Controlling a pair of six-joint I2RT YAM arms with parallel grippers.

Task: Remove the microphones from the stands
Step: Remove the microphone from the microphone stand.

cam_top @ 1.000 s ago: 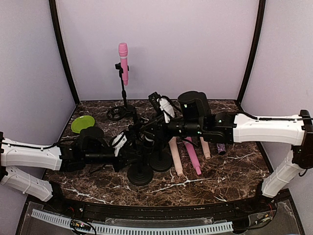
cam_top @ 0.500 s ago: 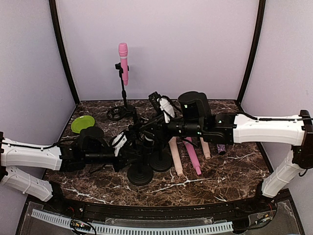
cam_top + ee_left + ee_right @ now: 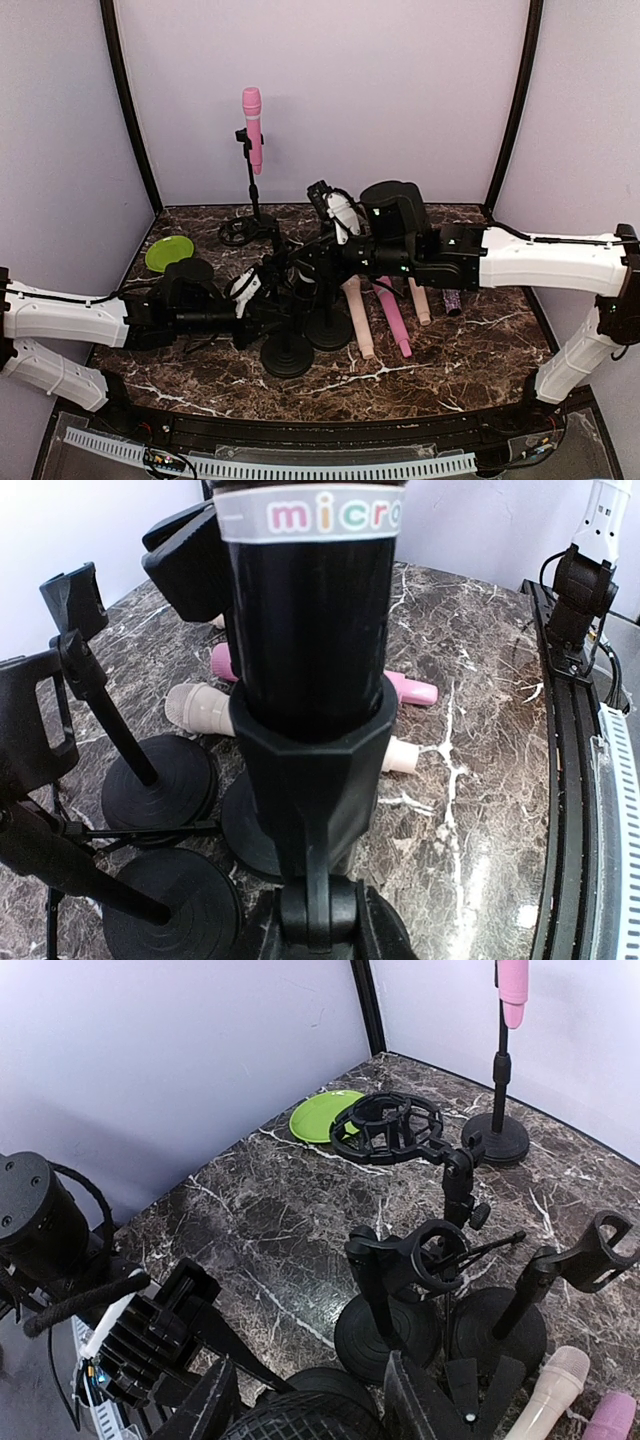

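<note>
Right gripper (image 3: 310,1385): mine, clamped on the microphone (image 3: 312,610) head, lately raised slightly. Left gripper (image 3: 262,302): narrow, pinching the stand (image 3: 310,780). Microphone still seated, so extraction is barely begun.

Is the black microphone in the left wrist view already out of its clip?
No, the black microphone sits inside the stand's clip, its body passing down through the ring.

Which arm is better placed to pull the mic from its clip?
Right. The right claw grips the mic by its head, ready to lift; the left claw is lower, on the stand under the clip.
</note>
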